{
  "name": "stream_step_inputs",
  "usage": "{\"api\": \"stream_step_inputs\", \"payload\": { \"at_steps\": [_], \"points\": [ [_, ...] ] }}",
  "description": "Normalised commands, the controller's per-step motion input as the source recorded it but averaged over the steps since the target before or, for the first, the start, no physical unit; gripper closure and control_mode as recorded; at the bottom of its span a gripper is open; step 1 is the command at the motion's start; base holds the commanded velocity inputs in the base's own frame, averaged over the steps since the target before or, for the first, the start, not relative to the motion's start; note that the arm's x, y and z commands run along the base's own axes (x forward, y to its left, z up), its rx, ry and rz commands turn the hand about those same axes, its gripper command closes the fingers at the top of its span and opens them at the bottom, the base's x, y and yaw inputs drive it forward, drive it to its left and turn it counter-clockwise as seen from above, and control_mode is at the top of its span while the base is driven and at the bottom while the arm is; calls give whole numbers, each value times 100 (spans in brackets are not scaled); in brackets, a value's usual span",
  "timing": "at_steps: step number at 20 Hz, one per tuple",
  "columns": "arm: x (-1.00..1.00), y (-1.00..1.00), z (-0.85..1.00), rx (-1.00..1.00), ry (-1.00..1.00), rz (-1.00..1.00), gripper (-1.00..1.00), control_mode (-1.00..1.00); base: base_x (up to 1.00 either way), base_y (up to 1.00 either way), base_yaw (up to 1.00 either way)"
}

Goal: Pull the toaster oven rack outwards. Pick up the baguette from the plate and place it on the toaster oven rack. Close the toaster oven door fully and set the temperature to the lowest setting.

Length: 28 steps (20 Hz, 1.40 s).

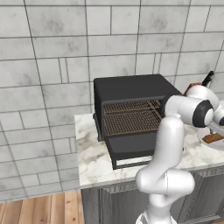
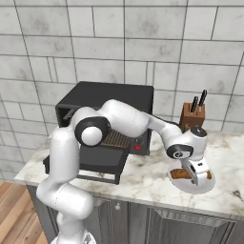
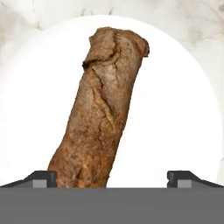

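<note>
The baguette (image 3: 103,109) lies on a white plate (image 3: 183,100) on the marble tabletop (image 2: 143,183), to the right of the toaster oven (image 1: 131,89). In the hand view its long axis runs from the lower left up to the upper right, slightly tilted, its near end cut off by the bottom of the picture beside the left fingertip (image 3: 41,178). The pincer (image 2: 200,174) hangs just above the plate, jaws spread wide and released, one tip on each side of the bread, grasping nothing. The toaster oven door (image 1: 131,146) is folded down and open, and the toaster oven rack (image 1: 131,121) shows inside the cavity; the white arm hides the oven's right part in the left base view, and its left and middle part in the right base view. A red light (image 2: 137,147) glows on its control strip. A knife block (image 2: 193,119) stands behind the plate. No writing can be read anywhere.
</note>
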Motion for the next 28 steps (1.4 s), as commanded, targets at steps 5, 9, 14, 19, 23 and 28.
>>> {"api": "stream_step_inputs", "payload": {
  "at_steps": [5,9,14,19,23,28],
  "points": [
    [28,0,-17,0,0,0,-100,-100,0,0,0],
    [26,-2,-32,0,1,0,-100,-100,0,0,0],
    [21,-1,-56,0,7,0,-100,-100,0,0,0],
    [6,0,-56,0,9,0,100,-100,0,0,0],
    [0,0,-5,0,0,0,100,-100,0,0,0],
    [-6,0,0,0,-1,0,100,-100,0,0,0]
  ]
}}
